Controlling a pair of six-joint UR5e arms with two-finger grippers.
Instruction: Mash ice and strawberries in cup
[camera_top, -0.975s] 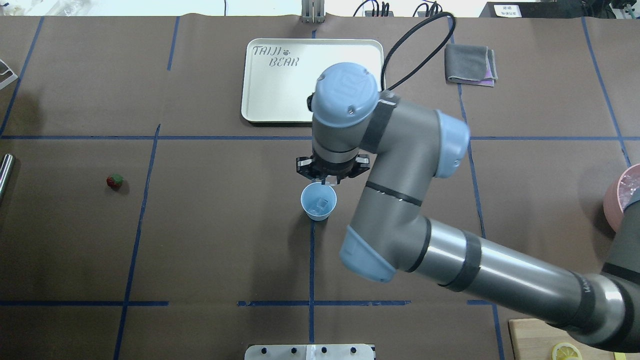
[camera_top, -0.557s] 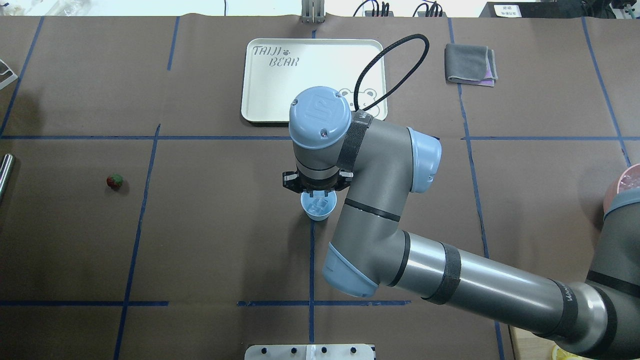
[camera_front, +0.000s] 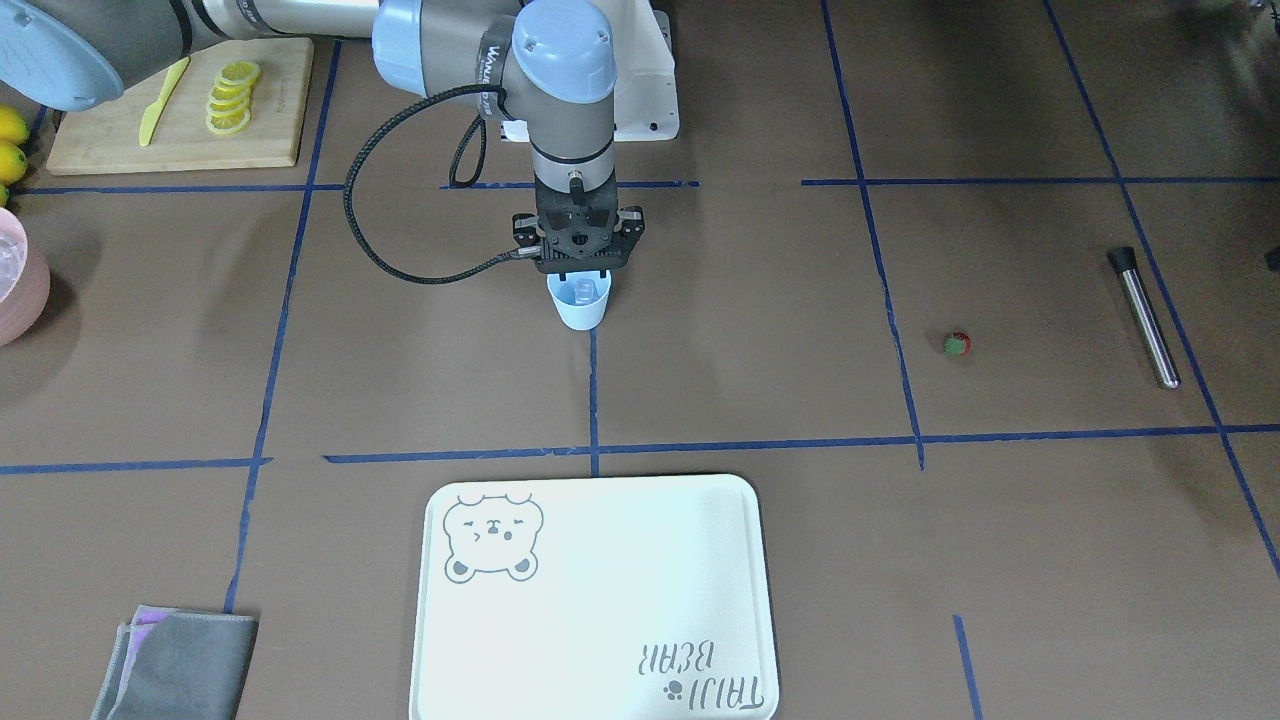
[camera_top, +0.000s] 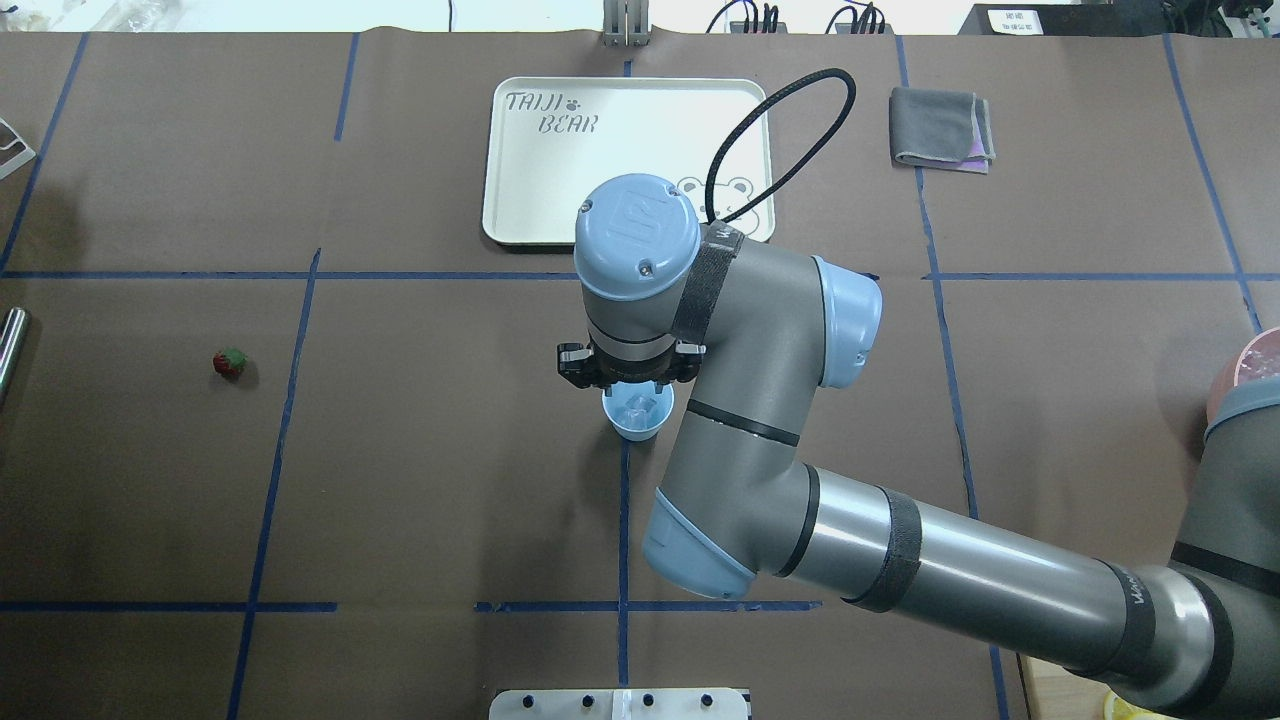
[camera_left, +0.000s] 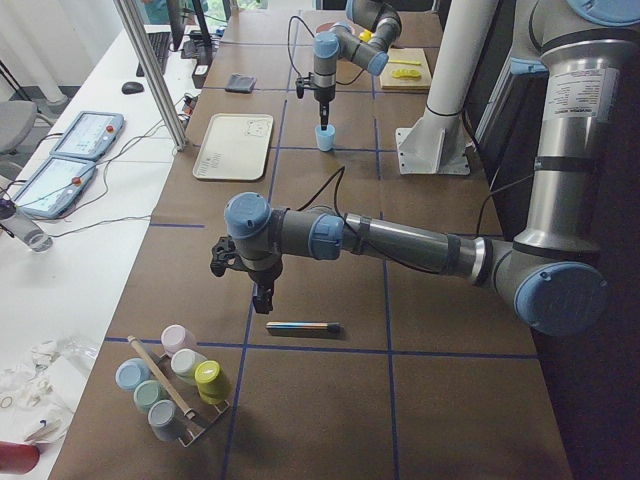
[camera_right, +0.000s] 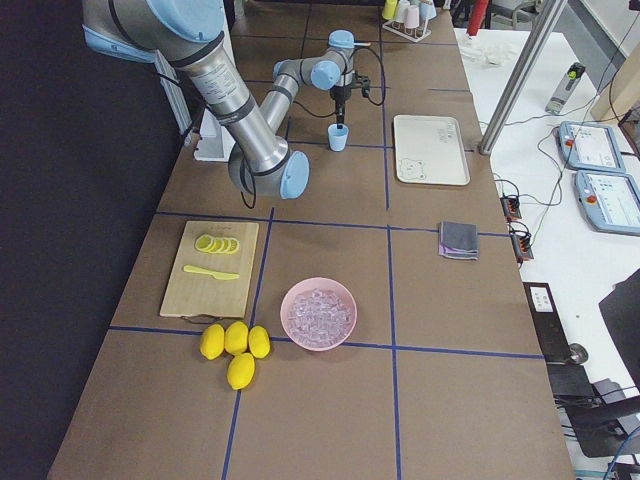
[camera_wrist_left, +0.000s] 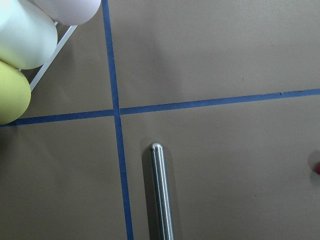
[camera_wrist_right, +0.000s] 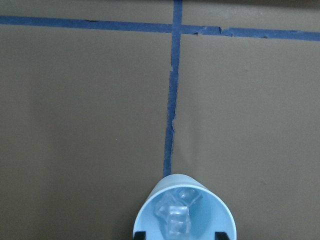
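**Right hand (camera_front: 580, 268) over the cup (camera_top: 636, 415).** The cup stands upright at the middle of the surface (camera_top: 420, 480), on a tape line (camera_wrist_right: 170, 125). In the right wrist view we see the fingertips (camera_wrist_right: 141, 234) partly spread, one at each side of the cup's mouth, holding nothing. Ice (camera_wrist_right: 175, 212), several cubes, lies inside the cup. The strawberry (camera_top: 229, 362) lies on the surface well apart, toward the robot's left, with a metal rod (camera_front: 1143, 315) beyond it. The left hand (camera_left: 262, 292) hangs above that rod; we cannot tell whether it is spread or closed. We judge that the berry is not yet added and mashing has not begun.

Chief hazard: the fingertips sit close to the rim of a light cup. Any sideways drift on lifting off could clip the rim, tip the cup and spill the ice. The small berry may also roll away or slip from a pinch.
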